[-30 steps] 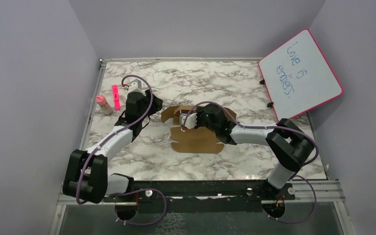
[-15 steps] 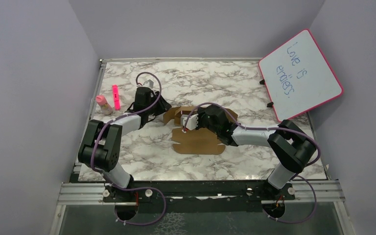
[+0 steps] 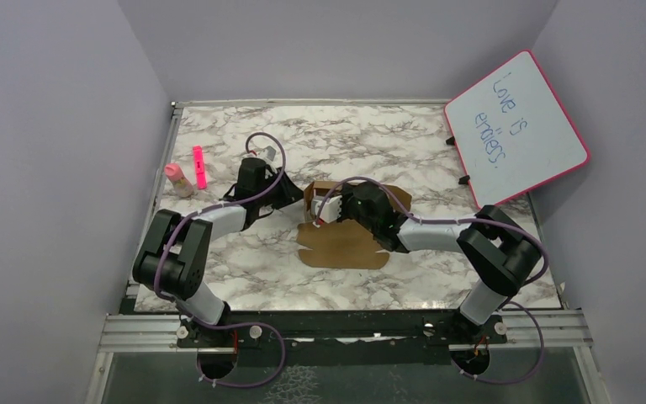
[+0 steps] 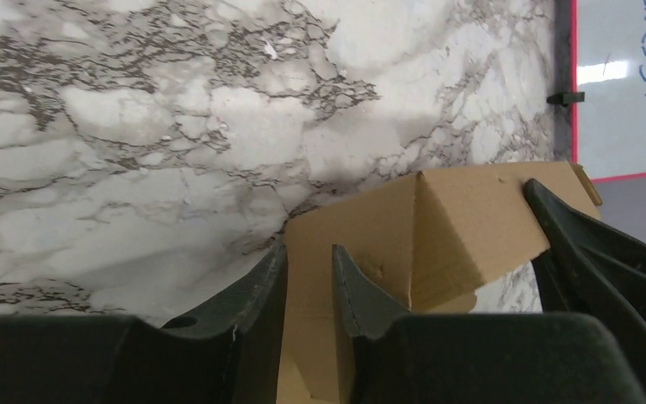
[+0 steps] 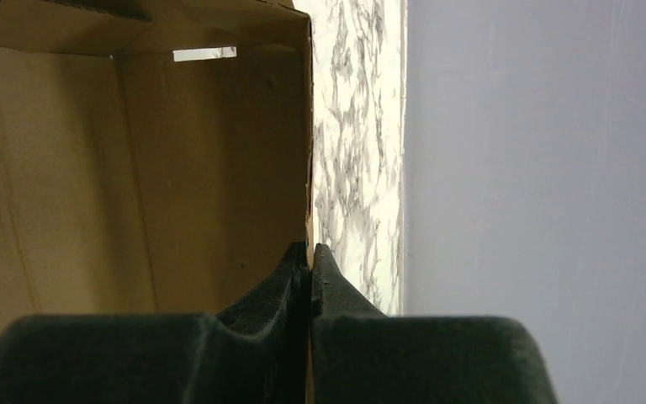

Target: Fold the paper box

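Cardboard shows in both wrist views, each telling something the overhead one cannot. From above, the paper box (image 3: 341, 244) lies mid-table on the marble-patterned table (image 3: 252, 273), its near panel flat and its far walls raised, with the left gripper (image 3: 297, 199) at its far-left corner and the right gripper (image 3: 315, 215) just beside it over the raised part. Only the right wrist camera shows the right gripper (image 5: 309, 257) pinched tight on the top edge of an upright wall of the box (image 5: 177, 185), with the hollow brown interior, its creases and a small slot of light to one side. Only the left wrist camera shows the left gripper (image 4: 309, 273) standing narrow, its black fingers (image 4: 261, 295) either side of a strip of the box (image 4: 463, 227); whether they press it I cannot tell. The sheet is plain, matte and unprinted, with a sharp folded ridge. A pink-framed whiteboard (image 3: 517, 126) leans at the far right, and a pink marker (image 3: 198, 166) lies far left.
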